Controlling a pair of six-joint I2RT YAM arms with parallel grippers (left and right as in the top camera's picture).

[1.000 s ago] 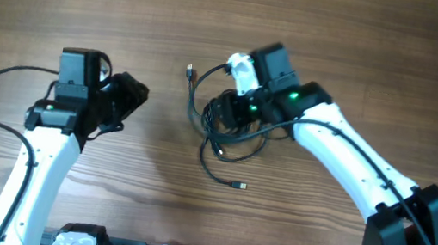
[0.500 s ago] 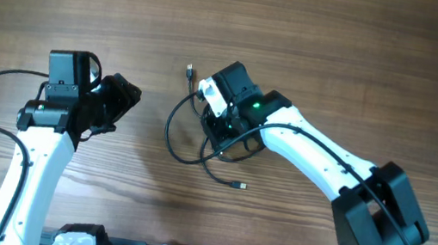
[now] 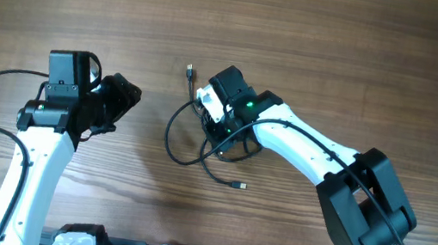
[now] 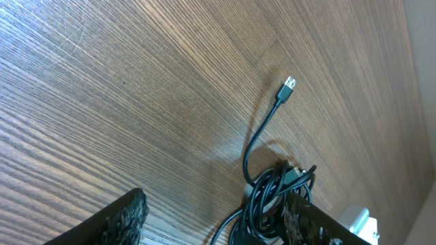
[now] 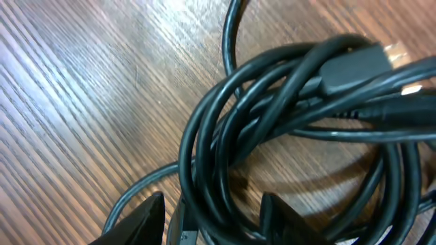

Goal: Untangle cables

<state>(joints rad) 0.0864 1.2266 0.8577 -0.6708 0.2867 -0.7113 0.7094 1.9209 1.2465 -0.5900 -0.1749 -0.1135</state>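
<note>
**Location.** The cables (image 3: 215, 148) lie in one knotted bundle near the middle of the worktop (image 3: 362, 40). One free end with a silvery plug (image 4: 289, 85) trails away from the arms' bases. A second plug end (image 3: 236, 184) lies on the near side.

**Right hand** (image 5: 212, 204). It is down on the bundle, with its fingers spread either side of several cords. Bare gaps show beside the cords, so it is not pinching anything.

**Left hand** (image 3: 123, 98). It is spread wide and holds nothing. It stands well apart from the bundle and faces it.

**Handling, as judged.** The cords look light, limp and smooth-jacketed. A lifted strand is likely to drag the whole knot along, and a thin cord may slide through a loose pinch. The plug bodies are the only stiff parts and probably give the surest hold.

**Where to take hold.** The best course appears to be a grip on a single strand at the edge of the knot, or just behind a plug. The other hand can then pin or draw off the rest. Grasping several cords at once risks tightening the tangle.
</note>
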